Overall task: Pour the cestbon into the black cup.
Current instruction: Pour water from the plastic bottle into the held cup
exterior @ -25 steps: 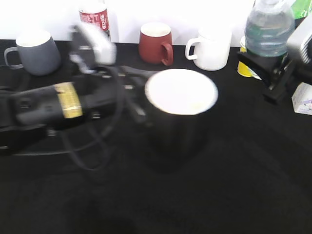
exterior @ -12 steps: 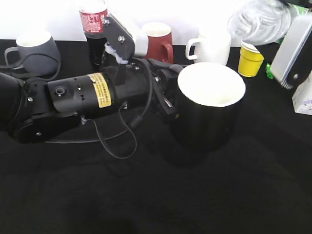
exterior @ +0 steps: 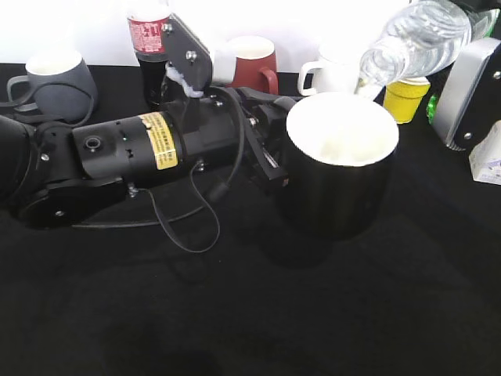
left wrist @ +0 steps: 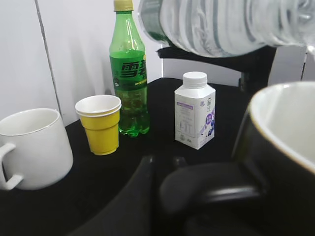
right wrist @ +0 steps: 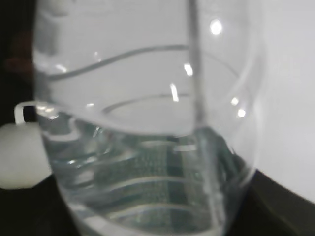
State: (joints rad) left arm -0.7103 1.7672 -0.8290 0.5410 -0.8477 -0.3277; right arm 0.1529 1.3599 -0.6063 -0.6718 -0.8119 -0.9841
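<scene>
The black cup (exterior: 337, 176), white inside, hangs a little above the black table; my left gripper (exterior: 270, 160) is shut on its loop handle. In the left wrist view the cup (left wrist: 280, 147) fills the right side, with its handle (left wrist: 216, 191) between my left gripper's jaws (left wrist: 165, 164). My right gripper (exterior: 458, 55) is shut on the cestbon (exterior: 415, 39), a clear water bottle tilted mouth-down, its neck just over the cup's far rim. The cestbon also crosses the top of the left wrist view (left wrist: 221, 24) and fills the right wrist view (right wrist: 147, 123), hiding the right fingers.
Along the back stand a grey mug (exterior: 55, 82), a red-labelled cola bottle (exterior: 150, 47), a dark red mug (exterior: 252, 66), a white mug (exterior: 329, 74) and a yellow paper cup (exterior: 407, 98). A small white carton (exterior: 487, 153) is at right. A green soda bottle (left wrist: 129, 73) stands behind.
The left arm has carried the black cup right and steadied it. The right gripper has swung the cestbon from upright to tilted, bringing its mouth over the cup's rim.
</scene>
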